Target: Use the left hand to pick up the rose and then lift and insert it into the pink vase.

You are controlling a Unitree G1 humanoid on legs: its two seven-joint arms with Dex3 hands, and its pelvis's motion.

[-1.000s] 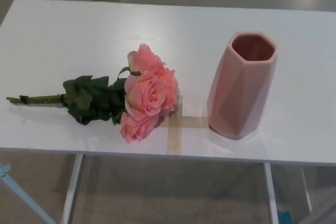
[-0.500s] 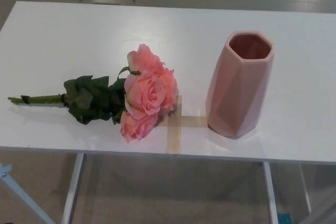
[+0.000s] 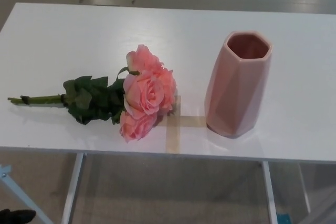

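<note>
Only a dark bit of the left robot hand shows, so whether either hand is released or clenched cannot be told, while the rose (image 3: 143, 99) lies on the white counter (image 3: 79, 40), stem pointing left, well apart from the upright pink vase (image 3: 237, 85), both unmoved though the view has drifted slightly.

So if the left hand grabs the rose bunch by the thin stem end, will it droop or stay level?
The rose bunch will probably dip blossom-first: three big blooms sit far from the bare stems. Gripping nearer the leaves would likely balance better. It looks light.
</note>
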